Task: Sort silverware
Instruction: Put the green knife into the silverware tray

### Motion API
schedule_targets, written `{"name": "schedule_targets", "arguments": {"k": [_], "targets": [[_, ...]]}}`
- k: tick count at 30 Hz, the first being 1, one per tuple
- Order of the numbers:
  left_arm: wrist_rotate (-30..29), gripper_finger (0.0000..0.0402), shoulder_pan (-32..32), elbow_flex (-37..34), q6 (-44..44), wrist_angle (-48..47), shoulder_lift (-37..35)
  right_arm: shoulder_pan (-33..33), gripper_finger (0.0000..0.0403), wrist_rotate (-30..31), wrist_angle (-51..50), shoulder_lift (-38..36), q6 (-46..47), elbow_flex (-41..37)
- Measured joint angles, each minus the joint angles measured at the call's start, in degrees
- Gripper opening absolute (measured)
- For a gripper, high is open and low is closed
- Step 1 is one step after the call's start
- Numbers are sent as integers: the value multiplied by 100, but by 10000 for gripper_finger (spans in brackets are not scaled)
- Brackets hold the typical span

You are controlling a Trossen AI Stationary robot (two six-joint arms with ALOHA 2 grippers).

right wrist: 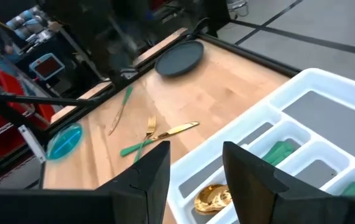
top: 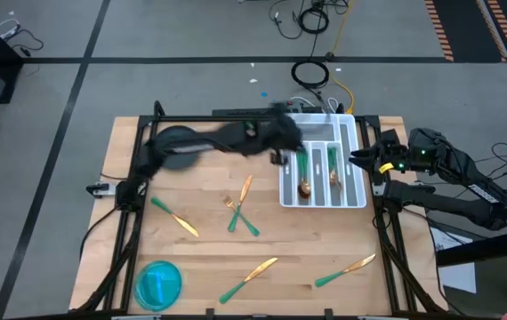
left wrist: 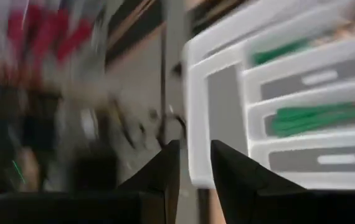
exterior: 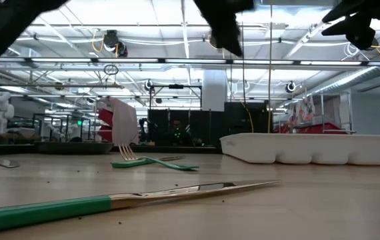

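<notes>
The white tray (top: 353, 133) stands at the table's far right. It holds green-handled silverware, among it a gold spoon (right wrist: 212, 198). More silverware lies flat on the wood: a knife (top: 175, 216), a fork (top: 236, 213) crossed by another piece, a knife (top: 249, 278) and a knife (top: 345, 271). My left gripper (left wrist: 195, 158) hangs open and empty above the tray's left edge (top: 282, 153). At the tray's right side, raised, my right gripper (right wrist: 196, 165) is open with nothing between its fingers.
A blue round bowl (top: 158, 283) sits at the near left corner. A dark round dish (right wrist: 179, 58) lies at the far left under my left arm. Black frame rails (top: 129, 222) run along the table's edges. Bare wood shows in the middle.
</notes>
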Motion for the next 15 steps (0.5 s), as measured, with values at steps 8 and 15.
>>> {"name": "schedule_targets", "arguments": {"k": [8, 15], "targets": [[-132, 97, 43, 7, -3162, -4489, -1532, -11, 141, 199, -13, 0, -69, 0], [943, 97, -123, -1212, -3454, -4791, -2729, -11, 141, 203, -6, 11, -65, 0]]}}
